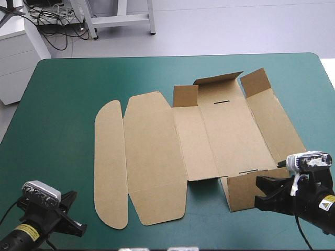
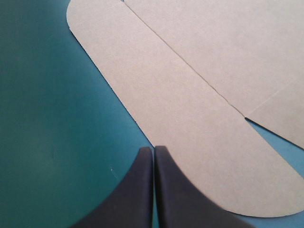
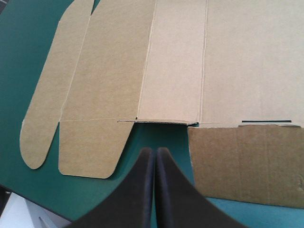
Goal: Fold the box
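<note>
Box: the brown box lies opened out on the teal-green cover, from the middle of the table toward its right side, with most panels flat.
Far edge of box: the far wall and the small tabs on either side of it are tilted up off the cover.
Left edge of box: the rounded flap lies flat as the outermost panel on the left.
Near edge of box: the near-right flap is tilted, with a gap of bare cover to its left.
Open room: there is broad bare cover left of the box and along the far edge. The strips along the near edge and at the right are narrower.
Left gripper: the left gripper is at the near-left corner, its black fingers pressed together into one point and holding nothing. In the high view it is left of the rounded flap and apart from it.
Right gripper: the right gripper is at the near-right corner, its fingers also pressed together and empty. It points at the bare gap beside the near-right flap.
Not touching: the right gripper and the near-right flap.
Hidden: the right gripper covers that flap's right end in the high view. The left wrist view cuts off most of the box.
</note>
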{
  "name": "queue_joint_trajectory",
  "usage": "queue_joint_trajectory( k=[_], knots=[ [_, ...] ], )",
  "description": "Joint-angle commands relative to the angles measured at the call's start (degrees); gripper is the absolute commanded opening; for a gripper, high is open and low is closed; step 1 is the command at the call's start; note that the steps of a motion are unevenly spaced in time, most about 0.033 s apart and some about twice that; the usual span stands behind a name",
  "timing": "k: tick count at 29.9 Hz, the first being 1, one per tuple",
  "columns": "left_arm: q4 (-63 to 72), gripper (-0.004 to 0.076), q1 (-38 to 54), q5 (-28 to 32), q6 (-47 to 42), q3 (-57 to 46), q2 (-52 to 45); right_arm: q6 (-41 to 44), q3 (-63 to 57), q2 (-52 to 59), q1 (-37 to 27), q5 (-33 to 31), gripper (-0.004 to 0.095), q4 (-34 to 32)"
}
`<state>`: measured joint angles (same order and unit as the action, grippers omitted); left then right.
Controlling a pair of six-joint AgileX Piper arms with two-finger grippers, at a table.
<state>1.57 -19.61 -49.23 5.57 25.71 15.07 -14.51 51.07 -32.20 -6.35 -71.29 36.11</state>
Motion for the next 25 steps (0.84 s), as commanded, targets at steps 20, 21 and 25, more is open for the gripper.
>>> queue_joint_trajectory(
  k=[20, 21, 25],
  knots=[
    [0.0, -0.001, 0.0, 3.5, -0.4, 2.0, 0.6, 20.8, 1.9, -23.4, 0.3, -0.4, 0.0409, 17.6],
    [0.0, -0.0009, 0.0, 3.5, -0.4, 2.0, 0.6, 22.6, 1.9, -24.7, 1.3, -0.4, 0.0425, 17.3],
    [-0.3, -0.001, 0.0, 3.5, -0.4, 2.0, 0.6, 29.1, 1.2, -29.7, 8.7, -0.4, 0.0448, 16.7]
  ],
)
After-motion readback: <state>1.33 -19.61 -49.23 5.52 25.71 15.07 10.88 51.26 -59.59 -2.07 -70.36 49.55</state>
